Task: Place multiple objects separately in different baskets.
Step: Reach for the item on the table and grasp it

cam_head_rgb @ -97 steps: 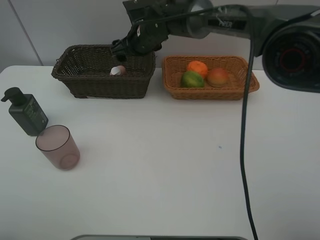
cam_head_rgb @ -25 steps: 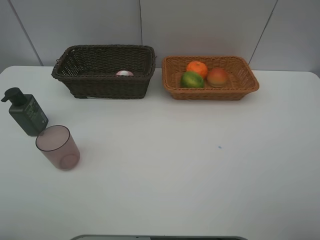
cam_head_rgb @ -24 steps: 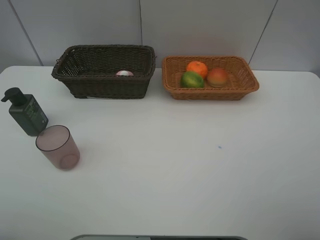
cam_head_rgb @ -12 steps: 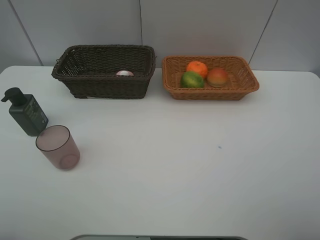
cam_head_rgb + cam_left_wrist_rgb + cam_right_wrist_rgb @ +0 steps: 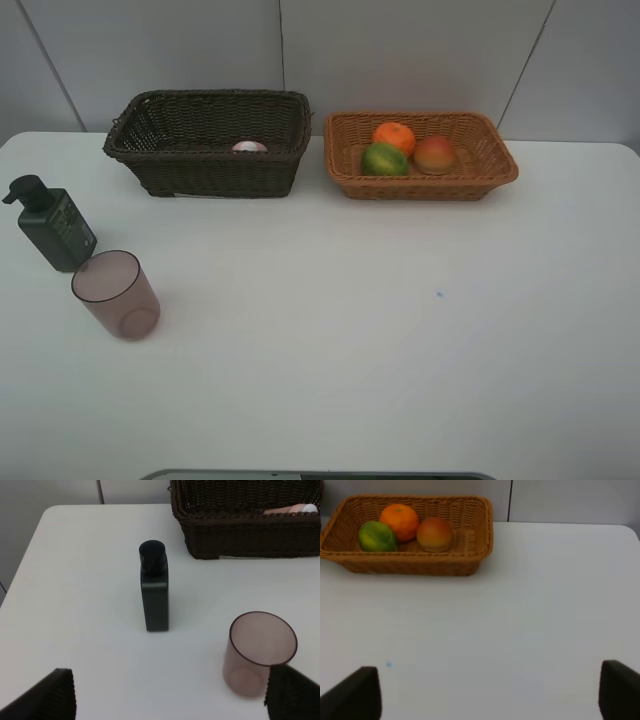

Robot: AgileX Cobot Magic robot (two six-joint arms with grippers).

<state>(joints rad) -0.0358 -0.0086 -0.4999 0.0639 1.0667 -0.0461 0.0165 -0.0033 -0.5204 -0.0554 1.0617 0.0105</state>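
The dark brown basket (image 5: 200,176) holds the pink white-capped bottle (image 5: 249,147), lying down. The orange-tan basket (image 5: 420,188) holds the orange (image 5: 395,135), the green fruit (image 5: 384,159) and the red-yellow fruit (image 5: 435,154). The dark green pump bottle (image 5: 57,226) and the mauve cup (image 5: 115,293) stand on the table at the left. Neither arm shows in the exterior view. My left gripper (image 5: 175,700) is open and empty, short of the pump bottle (image 5: 154,587) and cup (image 5: 257,652). My right gripper (image 5: 485,695) is open and empty, well back from the orange-tan basket (image 5: 410,563).
The white table (image 5: 350,330) ends at a front edge at the bottom of the exterior view. A grey panelled wall (image 5: 400,50) stands right behind both baskets. A small dark speck (image 5: 439,294) marks the tabletop.
The right arm that hovered over the dark brown basket has drawn back out of the exterior view. The pink bottle now lies lower in that basket. Nothing has moved in the last second.
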